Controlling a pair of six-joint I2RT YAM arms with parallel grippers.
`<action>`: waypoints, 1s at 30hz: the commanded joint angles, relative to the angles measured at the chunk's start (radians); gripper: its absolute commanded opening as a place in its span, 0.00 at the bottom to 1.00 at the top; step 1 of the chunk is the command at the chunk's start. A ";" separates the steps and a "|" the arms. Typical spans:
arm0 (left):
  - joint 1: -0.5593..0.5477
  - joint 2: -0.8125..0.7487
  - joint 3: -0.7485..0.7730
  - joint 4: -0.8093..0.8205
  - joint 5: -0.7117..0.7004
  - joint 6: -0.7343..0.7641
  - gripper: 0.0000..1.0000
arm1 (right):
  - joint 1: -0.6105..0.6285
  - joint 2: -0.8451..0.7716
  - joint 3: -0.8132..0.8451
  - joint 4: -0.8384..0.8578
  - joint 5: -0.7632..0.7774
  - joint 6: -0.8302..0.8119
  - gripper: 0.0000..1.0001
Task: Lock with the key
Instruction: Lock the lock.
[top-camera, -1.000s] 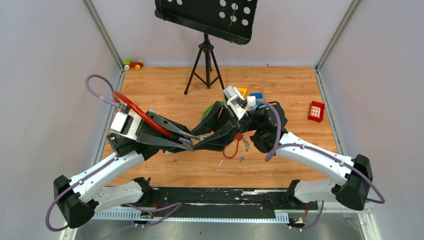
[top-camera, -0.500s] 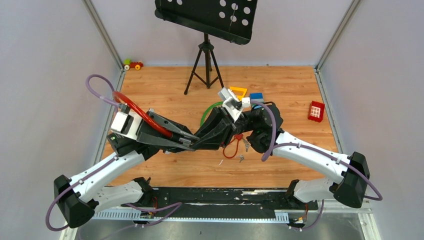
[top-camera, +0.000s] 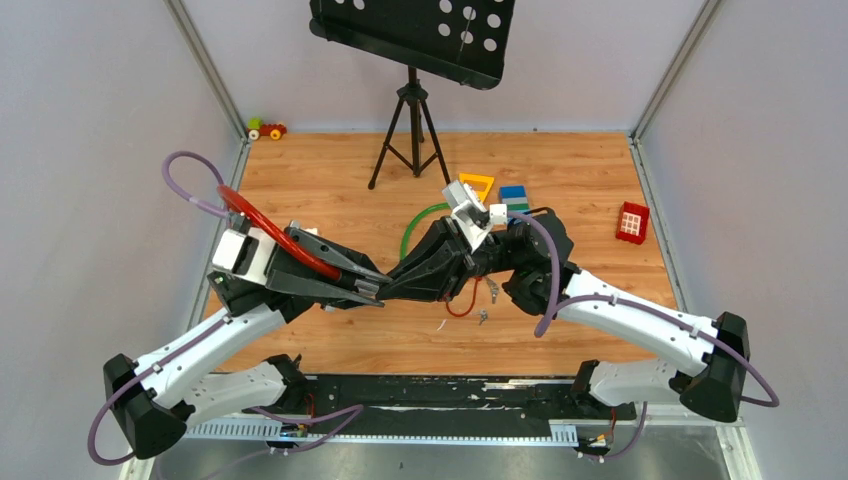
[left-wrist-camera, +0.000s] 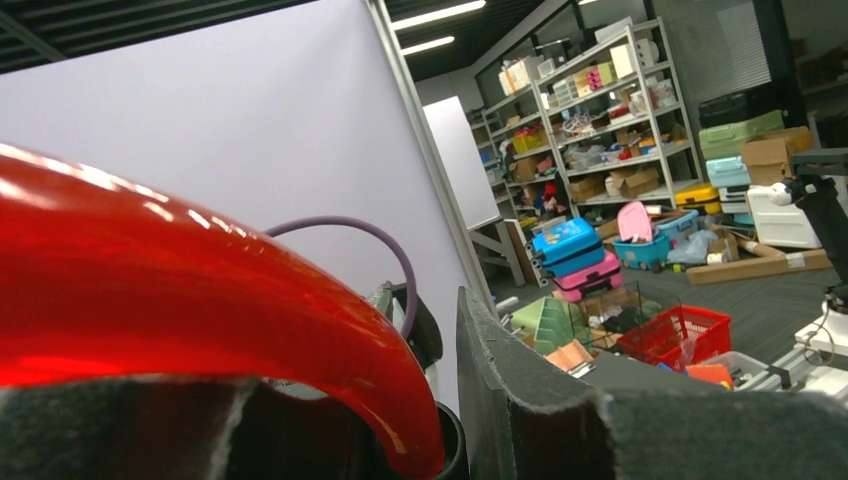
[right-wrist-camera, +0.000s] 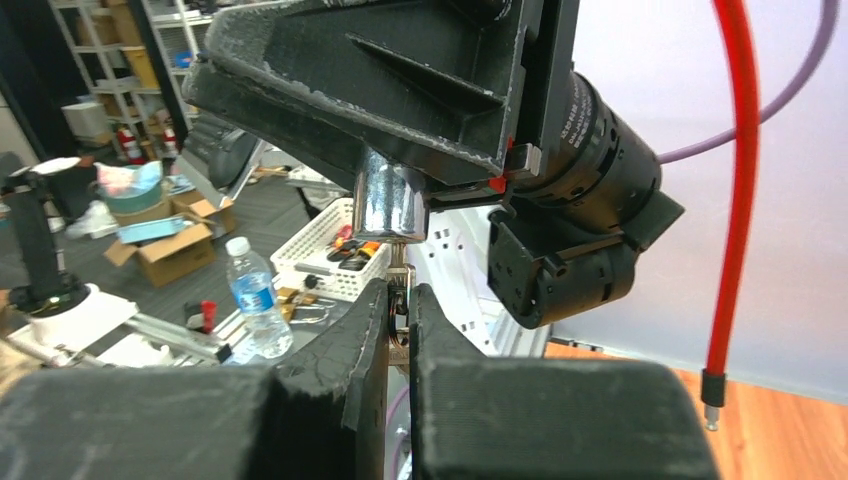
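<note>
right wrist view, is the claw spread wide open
No, the right claw is pinched shut on the thin key just below the shiny cylinder.

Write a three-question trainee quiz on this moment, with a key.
1. True or false: the right hand pinches the key just beneath the lock's silver cylinder.
2. The left hand grips: A) a blue block, B) the red cable lock, C) an orange triangle.
3. What colour is the curved cable lying on the table beyond both hands?
Key: 1 true; 2 B; 3 green.
</note>
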 joint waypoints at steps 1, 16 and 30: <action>-0.001 -0.023 0.006 -0.052 -0.007 0.078 0.00 | 0.027 -0.077 -0.002 -0.084 0.280 -0.203 0.00; -0.001 -0.041 0.000 -0.118 -0.019 0.136 0.00 | 0.328 -0.166 -0.068 -0.101 0.906 -0.752 0.00; -0.001 -0.049 -0.008 -0.155 -0.016 0.159 0.00 | 0.360 -0.226 -0.095 -0.149 0.878 -0.808 0.25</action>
